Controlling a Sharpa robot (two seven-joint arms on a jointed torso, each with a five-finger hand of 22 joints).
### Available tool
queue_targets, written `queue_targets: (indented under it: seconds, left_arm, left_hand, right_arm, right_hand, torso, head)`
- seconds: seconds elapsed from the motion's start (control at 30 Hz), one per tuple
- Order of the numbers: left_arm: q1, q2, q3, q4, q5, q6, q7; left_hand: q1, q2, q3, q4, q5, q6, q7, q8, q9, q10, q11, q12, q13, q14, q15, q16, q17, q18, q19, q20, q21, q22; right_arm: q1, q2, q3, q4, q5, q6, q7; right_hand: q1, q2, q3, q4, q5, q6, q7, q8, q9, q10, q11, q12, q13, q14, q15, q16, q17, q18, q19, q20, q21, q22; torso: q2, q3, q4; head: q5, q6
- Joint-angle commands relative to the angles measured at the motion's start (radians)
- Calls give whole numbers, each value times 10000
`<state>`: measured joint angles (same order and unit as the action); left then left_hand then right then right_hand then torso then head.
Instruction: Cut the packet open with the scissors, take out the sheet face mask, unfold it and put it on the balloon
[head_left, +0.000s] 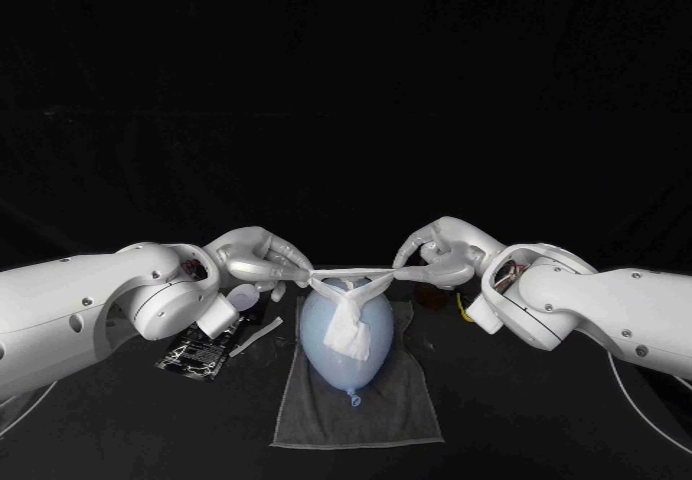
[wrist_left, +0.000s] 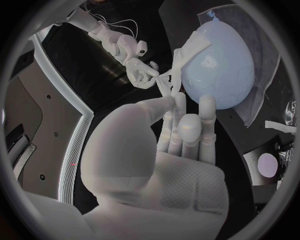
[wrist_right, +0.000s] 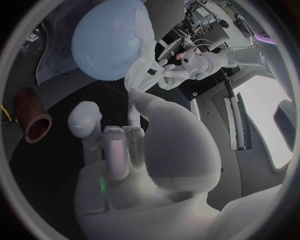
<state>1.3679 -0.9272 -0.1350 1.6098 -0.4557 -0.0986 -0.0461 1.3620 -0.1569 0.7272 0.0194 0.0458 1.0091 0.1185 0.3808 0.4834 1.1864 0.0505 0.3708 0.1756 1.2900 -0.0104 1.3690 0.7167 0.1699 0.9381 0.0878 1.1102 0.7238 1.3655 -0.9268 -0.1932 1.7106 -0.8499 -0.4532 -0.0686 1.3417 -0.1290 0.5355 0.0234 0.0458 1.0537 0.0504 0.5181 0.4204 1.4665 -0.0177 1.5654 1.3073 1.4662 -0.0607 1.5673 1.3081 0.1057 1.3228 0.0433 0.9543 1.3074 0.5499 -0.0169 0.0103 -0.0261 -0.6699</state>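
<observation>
A pale blue balloon (head_left: 346, 350) lies on a grey towel (head_left: 361, 415) in the middle of the table. The white sheet mask (head_left: 346, 320) is stretched in a band between both hands above the balloon's far end, and its loose part hangs down onto the balloon. My left hand (head_left: 267, 262) pinches the mask's left end; my right hand (head_left: 440, 258) pinches the right end. In the left wrist view my left hand (wrist_left: 181, 130) holds the mask (wrist_left: 178, 65) beside the balloon (wrist_left: 222, 70). In the right wrist view my right hand (wrist_right: 125, 145) holds the mask (wrist_right: 140, 70) by the balloon (wrist_right: 109, 42).
A dark printed packet (head_left: 195, 352) and a white strip (head_left: 253, 338) lie left of the towel, under my left arm. A brown tube (wrist_right: 34, 120) with something yellow (head_left: 464, 305) beside it lies right of the balloon, near my right wrist.
</observation>
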Motion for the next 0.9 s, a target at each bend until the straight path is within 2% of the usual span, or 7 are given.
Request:
queue_targets:
  seconds: [0.03, 0.27, 0.3, 0.5, 0.9]
  left_arm:
    - [-7, 89, 6, -139, -323, -330, -446]
    - [-8, 336, 8, -382, -369, -412, -590]
    - [-8, 394, 8, -446, -375, -438, -623]
    - [-8, 636, 8, -750, -445, -533, -753]
    - [-7, 1149, 10, -1350, -478, -923, -1319]
  left_hand:
    - [19, 116, 29, 0, 34, 94, 7, 32, 171, 78, 1, 49, 11, 15, -34, 40, 16, 82, 46, -16, 31, 9]
    - [20, 113, 33, -3, 34, 98, 5, 35, 174, 82, -2, 52, 12, 19, -36, 42, 24, 83, 48, -16, 33, 10]
    - [20, 113, 33, -3, 34, 98, 5, 35, 174, 82, -2, 52, 12, 19, -36, 42, 24, 83, 48, -16, 33, 10]
    - [19, 108, 40, -6, 34, 104, 3, 40, 180, 90, -5, 57, 15, 23, -40, 43, 27, 86, 40, -18, 29, -1]
    - [13, 105, 47, -5, 34, 108, 3, 43, 185, 97, -6, 62, 17, 39, -42, 53, 62, 88, 38, -20, 28, -6]
  right_arm:
    - [-7, 155, 9, -241, -152, -425, -545]
    - [-8, 602, 18, -722, 61, -225, -621]
    - [-7, 691, 20, -813, 84, -136, -645]
    - [-7, 1011, 23, -1183, 141, 163, -750]
    - [-5, 1516, 25, -1866, 288, 315, -952]
  right_hand:
    - [-53, 35, 56, 6, 31, 58, -11, 45, 19, 1043, -28, 54, 2635, 1046, -99, 35, 2626, 85, -60, -3, -50, 1119]
    - [-58, 48, 72, 5, 30, 57, -10, 50, 21, 1043, -27, 54, 2635, 1046, -99, 35, 2626, 99, -89, -5, -122, 1100]
    - [-58, 48, 72, 5, 30, 57, -10, 50, 21, 1043, -27, 54, 2635, 1046, -99, 35, 2626, 99, -89, -5, -122, 1100]
    - [-64, 54, 84, 4, 30, 48, -8, 49, 21, 1043, -26, 54, 2635, 1046, -99, 35, 2626, 114, -125, -6, -211, 1078]
    - [-63, 67, 146, -30, 31, 11, 3, 51, 25, 1043, -20, 54, 2635, 1046, -98, 35, 2626, 135, -179, -9, -336, 1043]
  torso:
    - [2, 9, 13]
    - [2, -7, -1]
    - [-9, -2, 6]
    - [-17, -5, 11]
    - [-14, -2, 0]
  head:
    - [4, -41]
    - [23, -93]
    - [26, -132]
    - [30, -184]
    - [28, -278]
